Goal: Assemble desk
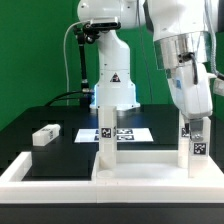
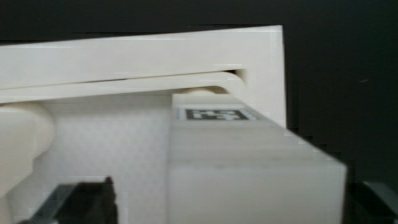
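Most of the layout is only given by the exterior view. Four leg blocks can be counted there. One leg point(image 1: 104, 136) is stood upright at centre frame. Two more upright legs are seen at the right edge, and a loose leg point(image 1: 45, 135) is left lying on its side at middle left, well apart from the other three. All three upright ones are planted on the single slab point(image 1: 145, 165), which is laid flat in the lower centre, tucked inside the border rim point(image 1: 40, 172). One marker board point(image 1: 128, 132) is seen flat on the black desk point(image 1: 30, 115) just behind the slab, with the robot base point(image 1: 112, 85) behind that.

The arm is brought in from the upper right, and the jaws are lowered over the top of the right-hand leg - its tags are left showing below them.

The close-up is only given by the wrist view. That same leg point(image 2: 240, 165) is seen huge and end-on, with one tag point(image 2: 217, 115) readable on it. Dark fingers point(image 2: 80, 200) are placed either side of it. A shadowed strip is seen between one finger and the leg, so whether the jaws are actually clamped or just apart around it cannot be told. Behind it a wide white part point(image 2: 143, 60) is seen - slab or rim, it can't be told.
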Motion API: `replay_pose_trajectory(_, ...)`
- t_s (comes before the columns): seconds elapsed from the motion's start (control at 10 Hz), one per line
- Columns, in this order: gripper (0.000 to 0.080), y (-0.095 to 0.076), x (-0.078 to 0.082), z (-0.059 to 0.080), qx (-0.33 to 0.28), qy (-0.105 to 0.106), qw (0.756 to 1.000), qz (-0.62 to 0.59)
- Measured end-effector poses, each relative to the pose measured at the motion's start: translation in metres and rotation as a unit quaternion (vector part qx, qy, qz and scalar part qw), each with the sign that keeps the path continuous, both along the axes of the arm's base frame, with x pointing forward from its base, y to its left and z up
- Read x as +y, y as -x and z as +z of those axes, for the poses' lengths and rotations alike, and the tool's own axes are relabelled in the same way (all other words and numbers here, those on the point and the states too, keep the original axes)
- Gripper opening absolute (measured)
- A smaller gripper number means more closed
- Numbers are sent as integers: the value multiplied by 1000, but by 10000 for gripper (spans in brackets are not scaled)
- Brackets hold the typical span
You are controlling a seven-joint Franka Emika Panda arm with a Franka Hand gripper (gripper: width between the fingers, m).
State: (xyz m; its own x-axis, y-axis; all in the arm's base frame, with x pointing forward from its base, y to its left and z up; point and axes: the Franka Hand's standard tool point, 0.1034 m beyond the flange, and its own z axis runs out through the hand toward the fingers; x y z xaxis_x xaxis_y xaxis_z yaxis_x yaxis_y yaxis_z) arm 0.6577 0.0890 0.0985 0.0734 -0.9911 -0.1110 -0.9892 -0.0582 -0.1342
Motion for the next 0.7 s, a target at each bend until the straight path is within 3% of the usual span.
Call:
replay_pose_trajectory(0.1, 633, -3, 2, 3, -12, 28, 993, 112)
replay_pose_trajectory(0.6, 649, -3, 3, 3, -31, 50, 958, 281)
replay_pose_trajectory(0.7, 649, -5, 5, 5, -39, 62, 935, 346)
